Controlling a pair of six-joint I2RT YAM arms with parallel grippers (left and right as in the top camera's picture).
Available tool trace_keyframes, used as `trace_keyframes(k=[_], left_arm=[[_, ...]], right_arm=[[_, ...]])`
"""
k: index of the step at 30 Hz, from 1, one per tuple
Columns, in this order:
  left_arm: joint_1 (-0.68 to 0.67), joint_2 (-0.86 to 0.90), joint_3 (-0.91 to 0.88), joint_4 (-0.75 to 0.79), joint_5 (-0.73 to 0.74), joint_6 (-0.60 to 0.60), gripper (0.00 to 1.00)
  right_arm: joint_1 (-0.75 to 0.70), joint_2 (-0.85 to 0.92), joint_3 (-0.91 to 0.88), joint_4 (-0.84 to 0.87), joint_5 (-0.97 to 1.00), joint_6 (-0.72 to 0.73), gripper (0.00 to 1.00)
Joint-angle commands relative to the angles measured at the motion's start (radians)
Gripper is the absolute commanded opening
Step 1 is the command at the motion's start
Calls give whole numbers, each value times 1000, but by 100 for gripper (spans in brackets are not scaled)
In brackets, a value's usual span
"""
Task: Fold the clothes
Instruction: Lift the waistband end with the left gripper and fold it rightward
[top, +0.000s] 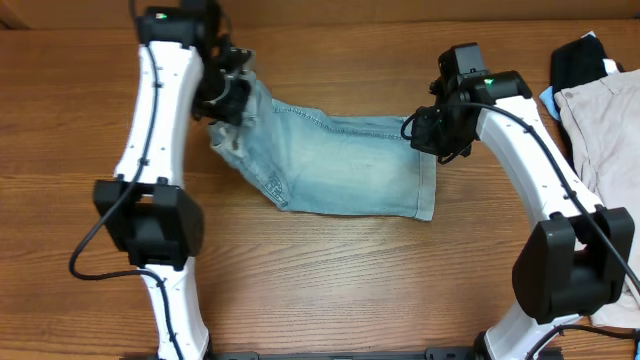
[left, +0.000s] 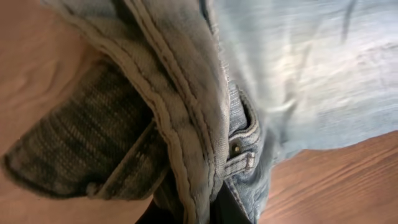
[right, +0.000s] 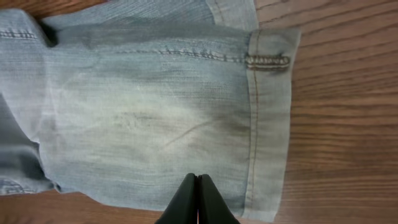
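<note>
Two ways this goes sideways, I reckon. Overhead first: the jeans (top: 340, 160) lie across the middle of the table (top: 320, 290), nearer its far edge. They're bunched and lifted at their left end, where your left gripper (top: 228, 92) is clamped on them. They lie flat towards the right end, where the right gripper (top: 432, 130) sits at the hem corner. If you carry one end over while the other hand has nothing, the fold will likely come out skewed. A wide swing could also drag into the beige trousers (top: 600, 130) and black garment (top: 580, 60) at the right edge. Left wrist: denim fills the view, a thick stitched waistband (left: 186, 124) with a rivet (left: 236, 148), fingers almost hidden. That hold looks solid, though a bulky seam could slip if you yank. Right wrist: the fingers are pressed together over the cloth by its edge, just beside the cuffed hem (right: 270, 124). I can't see any denim pinched between them, and that's the worry. The cloth is faded light blue, paler mid-leg, mostly smooth with one soft crease.
</note>
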Motion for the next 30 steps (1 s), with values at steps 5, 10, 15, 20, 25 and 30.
trace_keyframes(k=[5, 10, 15, 20, 25, 30], left_arm=[[-174, -12, 30, 79, 17, 18, 4], [-280, -12, 30, 127, 16, -6, 4], [-373, -12, 30, 175, 16, -27, 4], [-429, -11, 27, 217, -14, -63, 4], [-420, -12, 30, 215, -176, -164, 4], [-364, -37, 94, 138, -211, -192, 4]], right_arm=[[2, 10, -36, 49, -12, 51, 4], [-3, 10, -79, 88, -12, 75, 4], [-18, 10, -94, 103, -12, 77, 4], [-40, 9, -93, 111, -26, 78, 4], [-63, -1, -77, 114, -59, 77, 4], [-71, -4, -77, 100, -64, 77, 4]])
